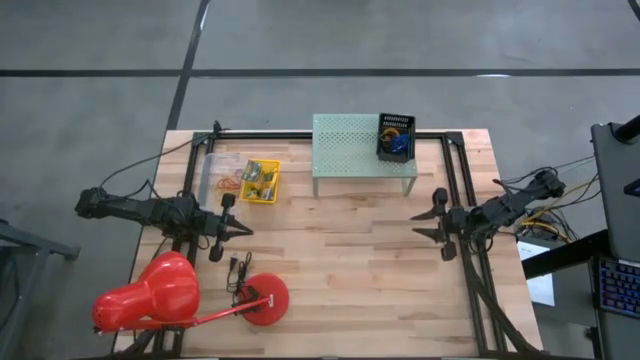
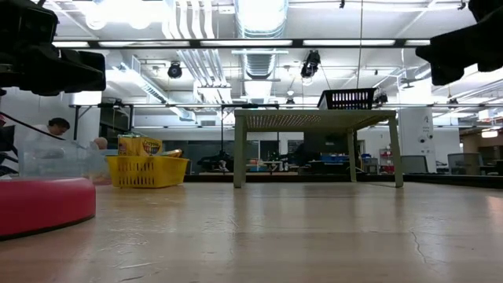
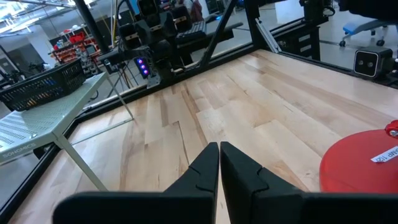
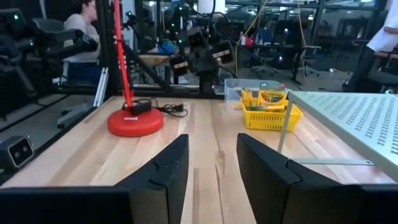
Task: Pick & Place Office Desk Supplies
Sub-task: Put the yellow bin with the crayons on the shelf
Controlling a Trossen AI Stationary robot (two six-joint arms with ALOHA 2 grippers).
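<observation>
Left gripper (image 1: 244, 231) well above the table (image 1: 350, 260) near the red lamp (image 1: 180, 298), jaws pressed together, right gripper (image 1: 428, 222) by the green shelf (image 1: 350, 148), jaws spread and empty, crayon boxes in the yellow basket (image 1: 261, 181), black basket (image 1: 394, 135) on the shelf

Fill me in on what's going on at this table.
Nothing is being handled. The left gripper hangs shut and empty near the red lamp; the right gripper hangs open and empty below the green shelf. A yellow basket of supplies sits on the table, a black basket on the shelf.
</observation>
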